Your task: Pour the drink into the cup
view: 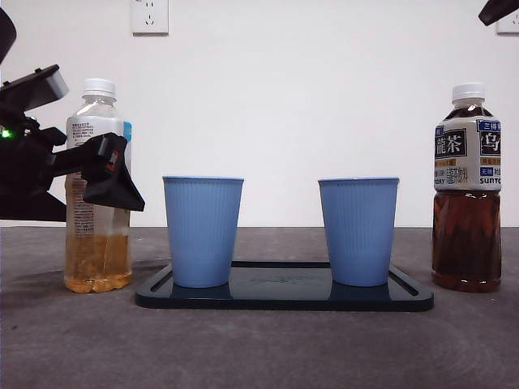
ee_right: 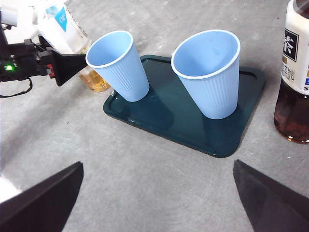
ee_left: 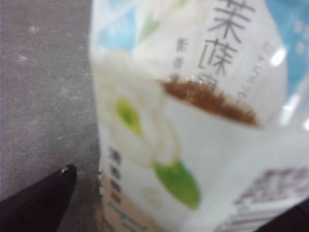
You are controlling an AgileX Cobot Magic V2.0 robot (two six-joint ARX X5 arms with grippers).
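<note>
- Front view shows the pale tea bottle standing on the table, just beside the left blue cup on the dark tray.
- It looks light, about one third full, thin plastic that may dent; best to hold it at the labelled middle.
- Left gripper has its jaws apart around the bottle's label; contact cannot be told.
- Right gripper waits wide open above the table.
</note>
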